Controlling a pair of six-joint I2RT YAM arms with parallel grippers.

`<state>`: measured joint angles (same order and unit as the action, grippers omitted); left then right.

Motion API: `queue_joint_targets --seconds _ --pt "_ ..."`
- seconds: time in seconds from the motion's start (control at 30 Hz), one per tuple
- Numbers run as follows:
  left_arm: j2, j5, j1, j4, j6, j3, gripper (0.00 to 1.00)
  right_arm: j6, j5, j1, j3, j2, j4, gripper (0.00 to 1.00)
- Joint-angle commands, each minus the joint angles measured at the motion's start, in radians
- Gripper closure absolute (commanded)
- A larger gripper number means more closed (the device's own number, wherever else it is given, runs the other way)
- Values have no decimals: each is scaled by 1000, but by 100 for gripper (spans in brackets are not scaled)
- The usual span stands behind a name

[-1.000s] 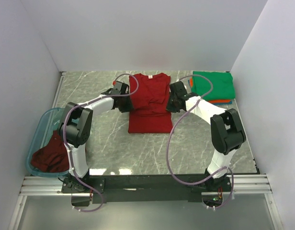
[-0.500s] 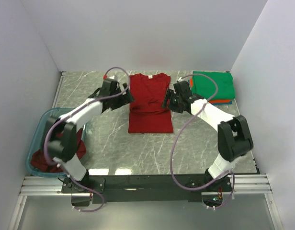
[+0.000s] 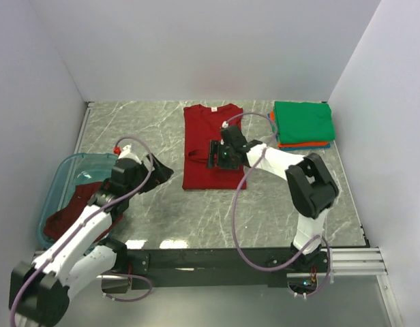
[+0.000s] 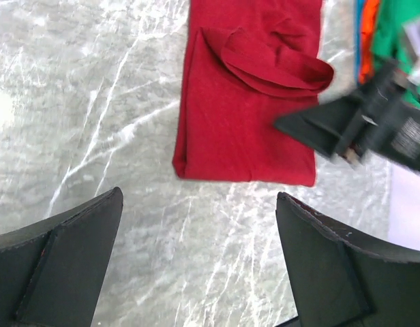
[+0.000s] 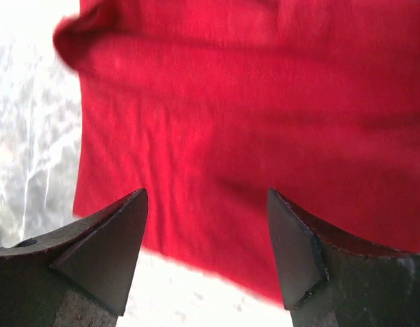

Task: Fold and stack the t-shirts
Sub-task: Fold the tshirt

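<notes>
A: While the bright red cotton t-shirt [image 3: 210, 129] is lying on the desk [image 3: 285, 204], what's the R hand [image 5: 204, 197] doing?
B: Hovering over it, gaping wide, gripping nothing. L hand [image 4: 200, 197] is gaping empty too.

**Q:** Left side, as shown from above?

**A:** My left arm [image 3: 87, 228] leans back and out to the left from its base, forearm reaching forward. My left gripper [image 3: 166, 172] points ahead with its fingers [image 4: 67, 259] spread wide.

**Q:** Right side?

**A:** My right arm [image 3: 275, 158] folds at the elbow, forearm reaching leftward. My right gripper [image 3: 217, 155] faces down, fingers [image 5: 101, 252] parted.
</notes>
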<state>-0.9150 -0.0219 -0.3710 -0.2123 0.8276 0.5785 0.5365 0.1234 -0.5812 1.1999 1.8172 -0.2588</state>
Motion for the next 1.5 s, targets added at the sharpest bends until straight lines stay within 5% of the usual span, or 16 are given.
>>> queue_joint_targets --seconds 0.0,0.3,0.77,0.9,1.13,1.47 --pt "100 19 -5 -1 44 -64 1 -23 -19 6 107 66 10 23" --pt "260 137 -5 -38 104 -131 1 -36 -117 26 297 244 -25 23" --pt "47 -10 -5 46 67 -94 0 -70 -160 96 629 328 -68 23" --pt "-31 -70 -5 116 73 -95 0 -38 -218 98 480 161 -80 22" --pt "-228 -154 -9 232 70 -59 3 88 -229 107 -67 -214 -51 19" --pt "-514 -266 -29 314 48 20 44 158 -146 113 -465 -476 23 22"
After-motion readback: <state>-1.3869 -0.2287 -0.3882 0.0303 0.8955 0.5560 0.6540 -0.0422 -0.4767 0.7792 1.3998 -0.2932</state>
